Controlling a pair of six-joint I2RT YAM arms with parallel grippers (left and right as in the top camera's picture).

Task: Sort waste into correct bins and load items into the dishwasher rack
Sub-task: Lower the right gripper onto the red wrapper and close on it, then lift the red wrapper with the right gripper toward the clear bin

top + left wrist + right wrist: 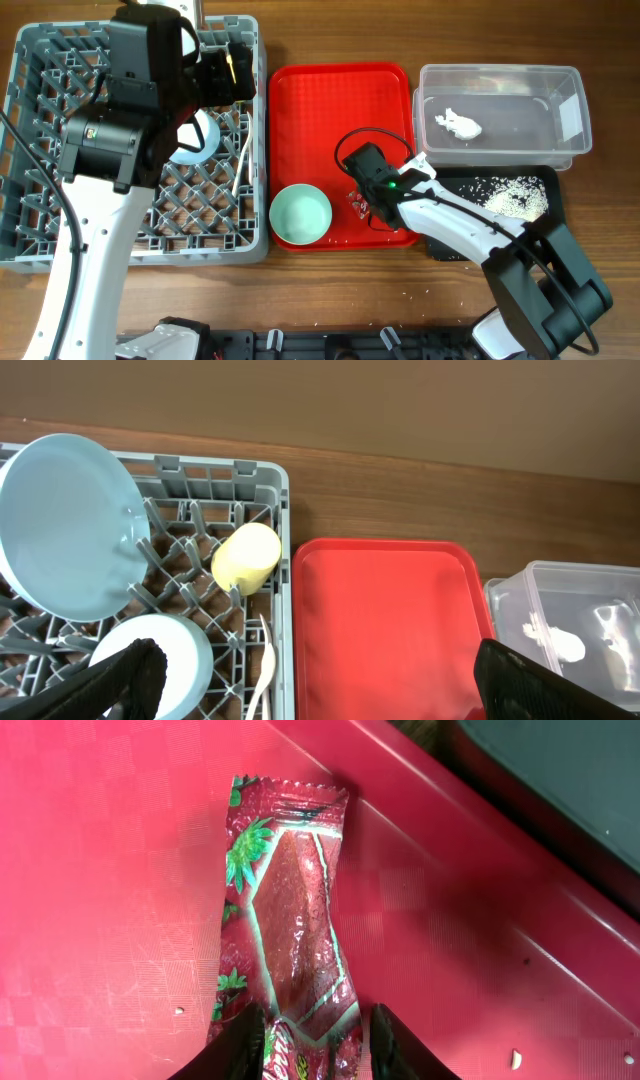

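Observation:
The red wrapper (290,910) lies on the red serving tray (120,870), also seen from overhead (357,204). My right gripper (318,1042) is part open at its near end, not closed on it. My left gripper (320,690) is open and empty above the rack's right edge. The dishwasher rack (40,90) holds the light blue plate (65,525) upright, the yellow cup (246,556), the light blue bowl (165,650) and a white utensil (262,675). The mint-green bowl (300,215) stands on the red tray. The napkin (458,124) lies in the clear tub (560,80). Rice crumbs (515,196) lie in the black tray (450,245).
The red tray (310,110) sits between the rack and the two bins. A few crumbs (515,1058) lie on it near the wrapper. The black tray's wall (560,780) is just beyond the red tray's rim. My left arm (110,150) covers part of the rack.

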